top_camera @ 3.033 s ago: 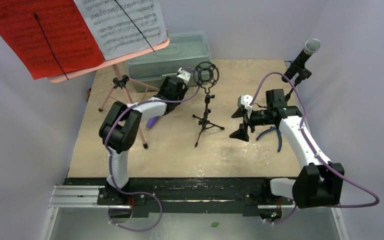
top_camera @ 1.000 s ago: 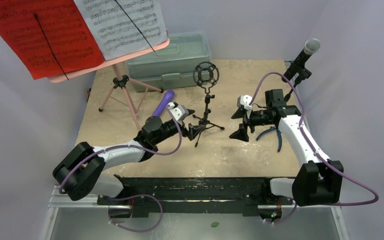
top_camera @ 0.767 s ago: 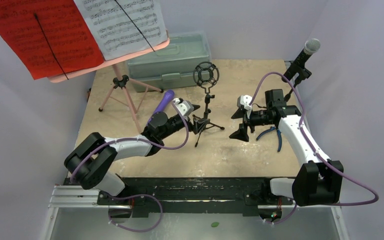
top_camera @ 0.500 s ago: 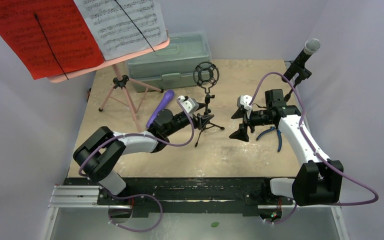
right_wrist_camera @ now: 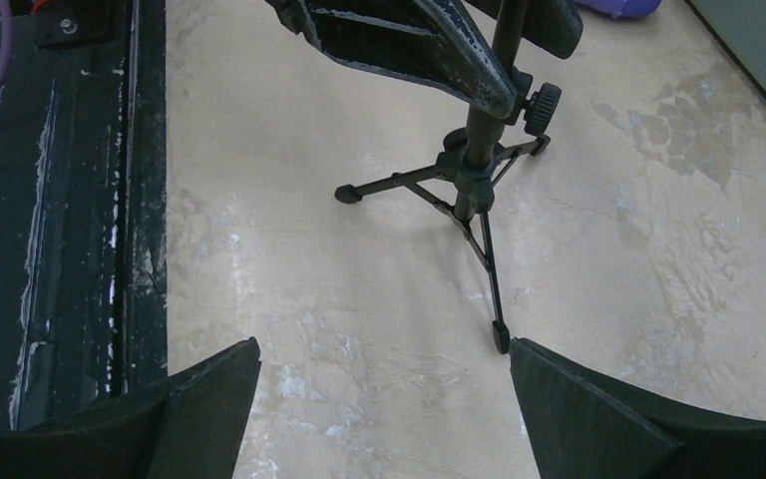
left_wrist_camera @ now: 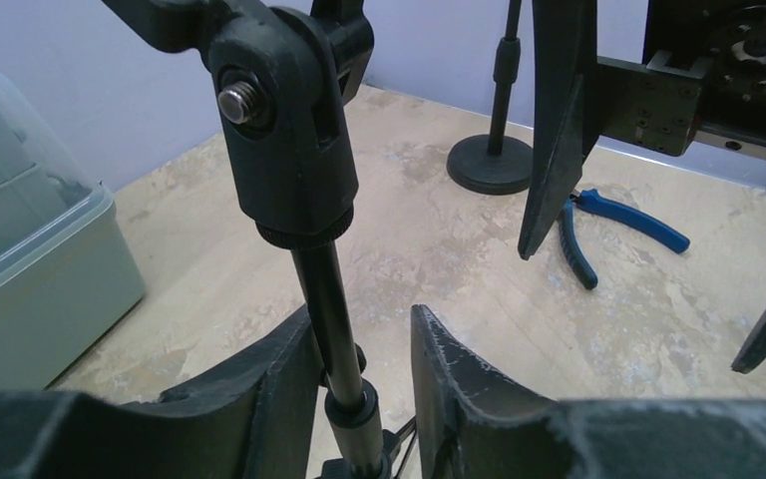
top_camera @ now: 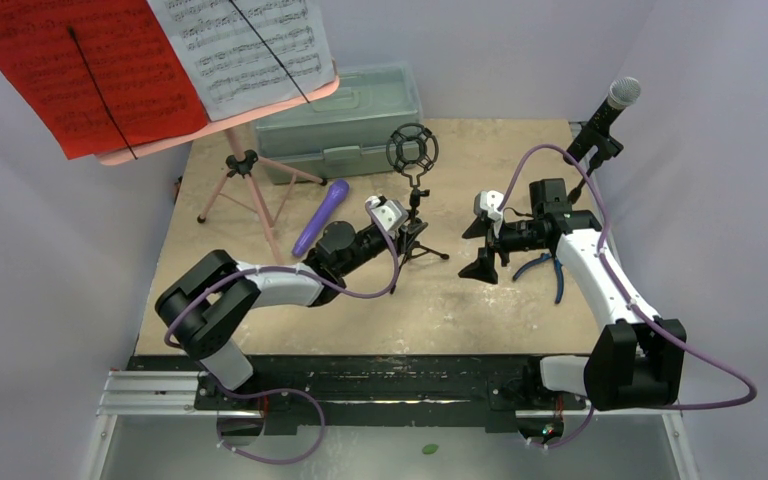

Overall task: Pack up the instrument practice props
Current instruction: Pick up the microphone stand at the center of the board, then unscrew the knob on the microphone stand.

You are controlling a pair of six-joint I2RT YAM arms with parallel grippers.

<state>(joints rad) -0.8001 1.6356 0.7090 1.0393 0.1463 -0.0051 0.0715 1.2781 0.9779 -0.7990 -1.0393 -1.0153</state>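
Observation:
A small black mic mount (top_camera: 412, 150) stands on its mini tripod at mid-table. My left gripper (top_camera: 405, 225) straddles the mount's pole (left_wrist_camera: 324, 289). One finger touches the pole and a narrow gap shows at the other, so the left gripper (left_wrist_camera: 362, 314) is still open. The purple microphone (top_camera: 321, 216) lies loose on the table beside my left arm. My right gripper (top_camera: 485, 245) hangs wide open and empty (right_wrist_camera: 381, 349), facing the mount's tripod (right_wrist_camera: 474, 170). The pink tripod (top_camera: 242, 170) holds red (top_camera: 70, 70) and white (top_camera: 250, 40) sheet-music pages. A black silver-headed microphone (top_camera: 620, 97) stands at the far right.
A grey-green plastic case (top_camera: 345, 120) sits shut at the back, behind the mount. Blue-handled pliers (top_camera: 550, 268) lie under my right arm, close to the round base (left_wrist_camera: 489, 163) of the tall mic stand. A black rail (right_wrist_camera: 80, 200) runs along the near table edge.
My left arm swung right from beside the purple microphone to the mic mount's pole, and its jaws narrowed around it. The right arm stayed still.

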